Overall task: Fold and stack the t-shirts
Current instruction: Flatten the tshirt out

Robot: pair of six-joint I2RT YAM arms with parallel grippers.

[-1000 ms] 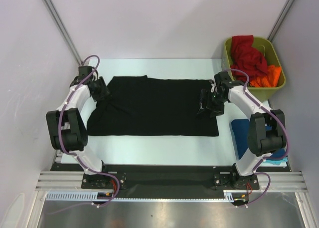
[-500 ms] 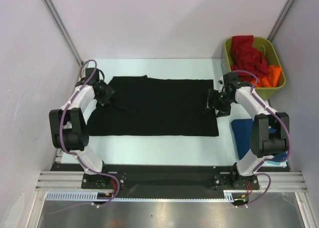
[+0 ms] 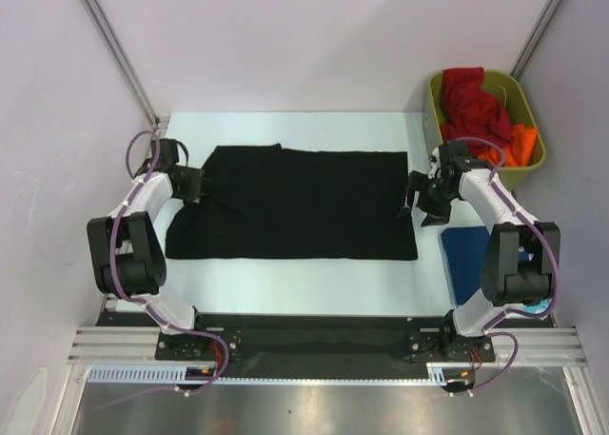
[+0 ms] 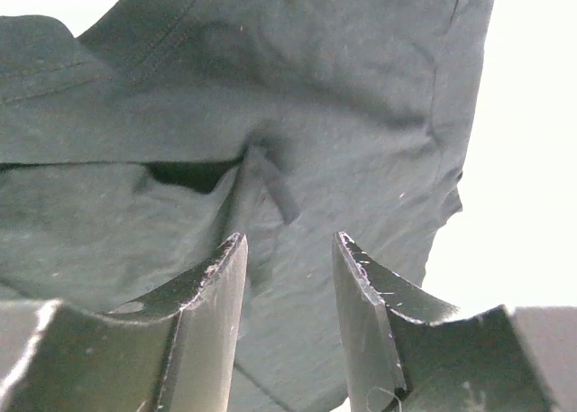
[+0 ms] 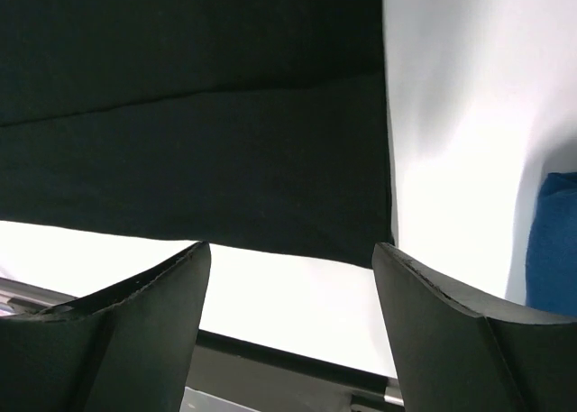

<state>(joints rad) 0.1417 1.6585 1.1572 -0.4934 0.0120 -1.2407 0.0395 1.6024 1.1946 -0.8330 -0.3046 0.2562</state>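
Olive bin (image 3: 522, 175) holds red t-shirt (image 3: 471, 106), orange t-shirt (image 3: 511, 149).

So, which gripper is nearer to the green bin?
Right. The right gripper hangs at the right edge of the black t-shirt, just left of the green bin; the left gripper is at the shirt's left edge, far from it.

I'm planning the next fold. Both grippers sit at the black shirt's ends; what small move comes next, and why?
Probably lower both and close on the black shirt: left gripper and right gripper hang open over its ends, holding nothing.
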